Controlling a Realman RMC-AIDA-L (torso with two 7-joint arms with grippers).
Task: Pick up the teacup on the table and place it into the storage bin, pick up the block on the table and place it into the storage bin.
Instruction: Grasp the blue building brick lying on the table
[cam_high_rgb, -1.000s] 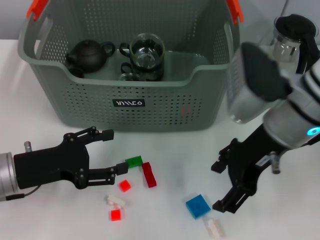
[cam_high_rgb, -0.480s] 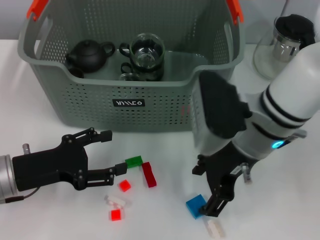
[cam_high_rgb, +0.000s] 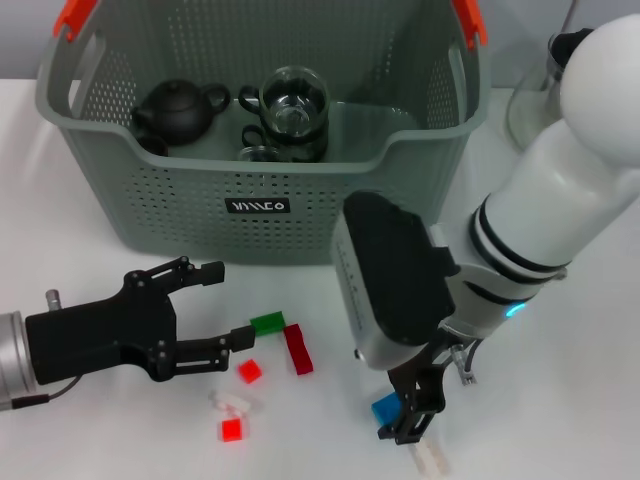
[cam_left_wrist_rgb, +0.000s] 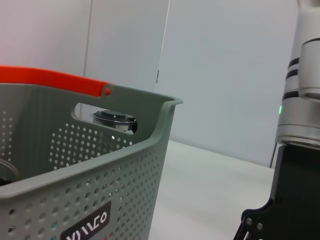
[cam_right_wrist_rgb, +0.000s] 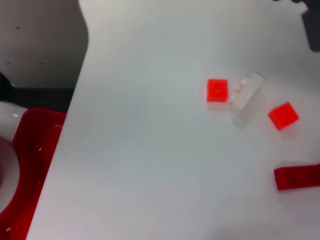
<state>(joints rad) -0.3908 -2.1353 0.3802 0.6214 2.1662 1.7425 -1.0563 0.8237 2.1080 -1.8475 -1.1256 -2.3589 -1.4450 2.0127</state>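
Note:
The grey-green storage bin (cam_high_rgb: 270, 215) stands at the back of the table, its wall and orange handle (cam_left_wrist_rgb: 50, 80) also filling the left wrist view. Inside it are a black teapot (cam_high_rgb: 180, 108) and a glass teacup (cam_high_rgb: 294, 100); I see no teacup on the table. My right gripper (cam_high_rgb: 408, 418) hangs low over a blue block (cam_high_rgb: 384, 410) and half hides it. My left gripper (cam_high_rgb: 228, 305) rests open at the front left, its lower fingertip close to a green block (cam_high_rgb: 268, 323).
A dark red block (cam_high_rgb: 298, 349), two small red blocks (cam_high_rgb: 250, 371) (cam_high_rgb: 231, 430) and white blocks (cam_high_rgb: 232, 402) (cam_high_rgb: 430, 457) lie at the front. In the right wrist view the table edge (cam_right_wrist_rgb: 75, 100) runs beside the red blocks (cam_right_wrist_rgb: 217, 90). A glass jug (cam_high_rgb: 530, 105) stands at the back right.
My right arm has swung left and down from the right side until its gripper sits over the blue block. The left arm and the other blocks have stayed put.

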